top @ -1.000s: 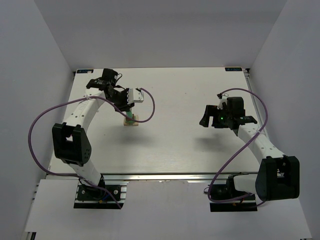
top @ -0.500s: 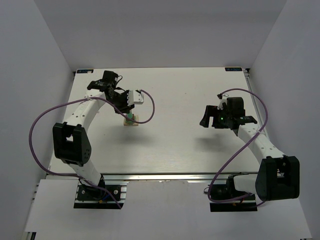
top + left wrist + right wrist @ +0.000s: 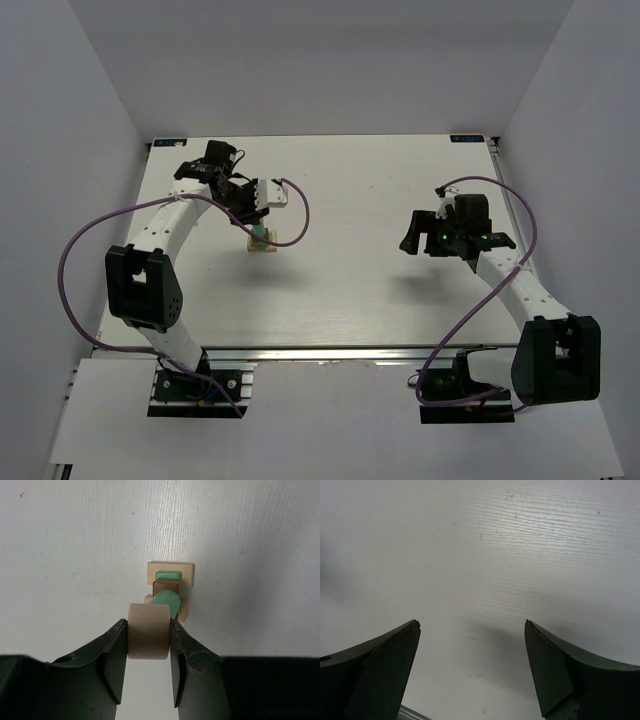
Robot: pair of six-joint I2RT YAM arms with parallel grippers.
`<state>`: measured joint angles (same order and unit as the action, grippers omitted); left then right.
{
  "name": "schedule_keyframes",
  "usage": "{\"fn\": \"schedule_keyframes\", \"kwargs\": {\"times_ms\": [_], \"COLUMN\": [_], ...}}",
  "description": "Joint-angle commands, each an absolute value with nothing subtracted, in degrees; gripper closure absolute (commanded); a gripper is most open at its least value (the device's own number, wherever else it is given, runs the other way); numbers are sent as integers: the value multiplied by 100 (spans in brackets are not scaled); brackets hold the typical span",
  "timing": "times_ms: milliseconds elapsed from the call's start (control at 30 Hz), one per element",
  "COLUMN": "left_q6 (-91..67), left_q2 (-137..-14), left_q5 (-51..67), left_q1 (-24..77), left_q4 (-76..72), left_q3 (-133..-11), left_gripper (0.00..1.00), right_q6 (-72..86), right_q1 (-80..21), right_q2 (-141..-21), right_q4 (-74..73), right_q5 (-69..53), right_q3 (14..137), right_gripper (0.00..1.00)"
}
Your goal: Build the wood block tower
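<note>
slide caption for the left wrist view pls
Left gripper shut on a light tan block, poised close to the wood block tower on the white table.

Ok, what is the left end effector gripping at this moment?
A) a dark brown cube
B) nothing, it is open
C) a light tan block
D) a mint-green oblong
C: the left wrist view shows the left end effector shut on a light tan block, with the partly built wood block tower just beyond it.

My left gripper [image 3: 148, 625] points down, jaws pinched on a wooden block [image 3: 148, 646]; my right gripper [image 3: 471, 623] hovers with jaws spread wide, seemingly angled down too.
</note>
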<state>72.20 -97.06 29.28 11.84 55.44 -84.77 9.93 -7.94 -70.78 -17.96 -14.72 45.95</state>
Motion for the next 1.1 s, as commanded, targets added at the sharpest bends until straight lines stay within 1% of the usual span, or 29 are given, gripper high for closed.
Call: {"fn": "schedule_keyframes", "kwargs": {"times_ms": [0, 133, 200, 1067], "left_q6": [7330, 7321, 7321, 7260], "left_q2": [-9439, -9466, -9466, -9606], "left_q5": [3015, 3050, 3076, 3120], "left_q1": [1204, 1204, 1213, 1213], "left_q4": [5555, 5546, 5537, 5414], "left_q3": [-8411, -8402, -8394, -8499], "left_gripper": [66, 65, 63, 62], "right_q6": [914, 905, 897, 853], "right_q1": [-773, -773, -782, -773], "right_q2": [-6943, -6943, -6935, -6952], "right_q4": [-1758, -1793, -1802, -1819], "right_q5": [-1520, -1521, -1512, -1582], "right_q3": [4693, 4711, 4728, 4729], "right_gripper": [11, 11, 11, 11]}}
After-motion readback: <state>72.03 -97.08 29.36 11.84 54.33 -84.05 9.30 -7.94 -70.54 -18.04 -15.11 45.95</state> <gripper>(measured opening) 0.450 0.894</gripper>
